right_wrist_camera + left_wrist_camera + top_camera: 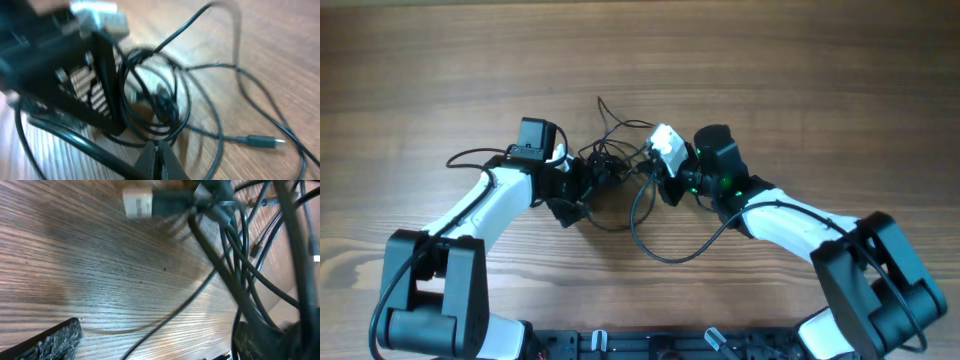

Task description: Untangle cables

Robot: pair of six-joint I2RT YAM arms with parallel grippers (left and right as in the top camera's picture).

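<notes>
Both arms are in tight over the middle of the table (770, 60), and the cables (605, 165) sit right between them as one dark bunch, loops crossing over loops. The left gripper (155, 342) stands wide, a finger out at each side of its wrist view and nothing caught between them; the strands crowd in close by one finger, and a white-tipped plug (137, 203) lies just beyond. The right gripper (159, 159) is pinched fully together at the near edge of the knot, though whether a strand is trapped in there cannot be made out. One loose plug end (260, 141) trails clear of the tangle on the wood, and that is about all the separation on show. By the look of it this job is barely started: no wire is laid out on its own, and the whole knot remains to be teased apart.
</notes>
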